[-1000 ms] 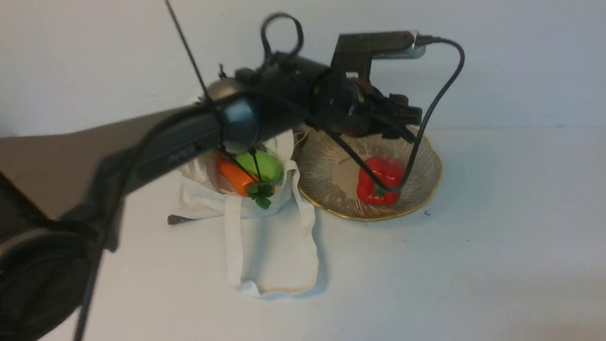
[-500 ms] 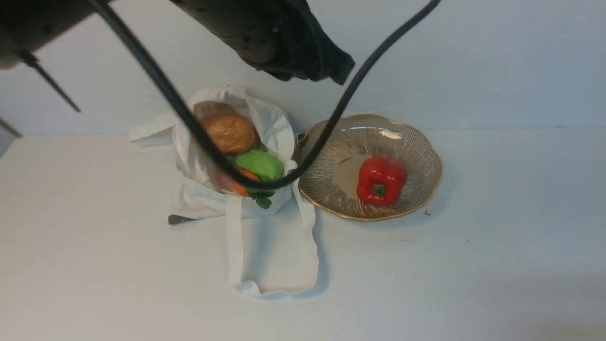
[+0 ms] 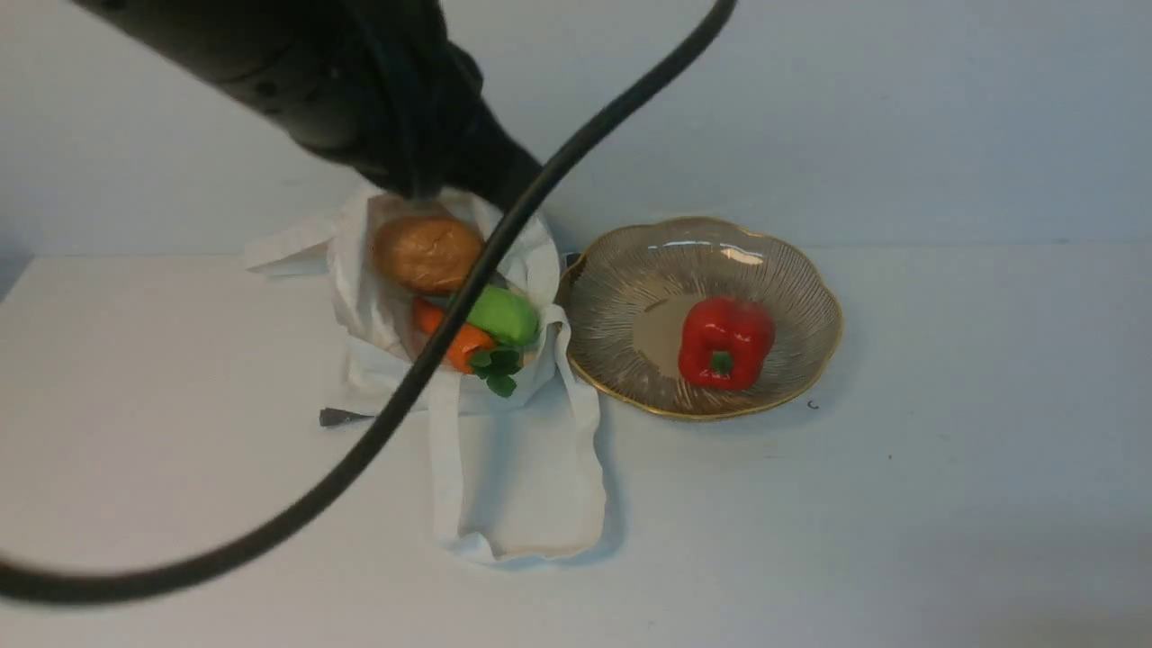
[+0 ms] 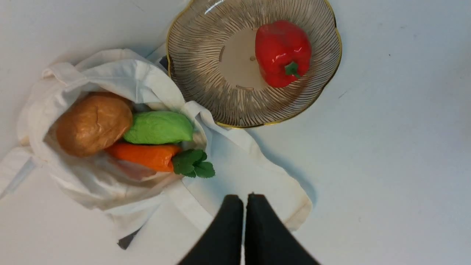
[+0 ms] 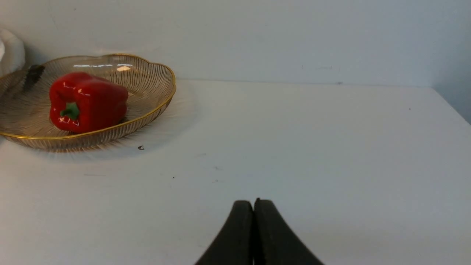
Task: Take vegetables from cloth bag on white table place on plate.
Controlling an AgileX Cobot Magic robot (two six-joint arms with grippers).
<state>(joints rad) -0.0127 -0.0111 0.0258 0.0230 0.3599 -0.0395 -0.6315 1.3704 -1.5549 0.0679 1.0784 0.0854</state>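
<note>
A red bell pepper (image 3: 725,342) (image 4: 282,52) (image 5: 87,101) lies on the gold-rimmed plate (image 3: 792,270) (image 4: 191,66) (image 5: 154,88). Left of the plate, the open cloth bag (image 3: 522,468) (image 4: 121,73) holds a brown bread roll (image 3: 427,253) (image 4: 92,124), a green oval piece (image 3: 504,315) (image 4: 159,127) and an orange carrot (image 3: 463,346) (image 4: 143,156) with leaves. My left gripper (image 4: 244,197) is shut and empty, high above the bag's straps. My right gripper (image 5: 254,201) is shut and empty, low over the white table (image 3: 945,495), right of the plate.
My left arm (image 3: 297,81) and its black cable (image 3: 432,360) cross the front view, covering part of the bag. A small dark object (image 3: 337,417) pokes out from under the bag's left side. A white wall (image 3: 900,117) stands behind the table.
My left gripper has let go of the red pepper, which now lies on the plate, and has shut. The left arm has risen and swung left toward the bag.
</note>
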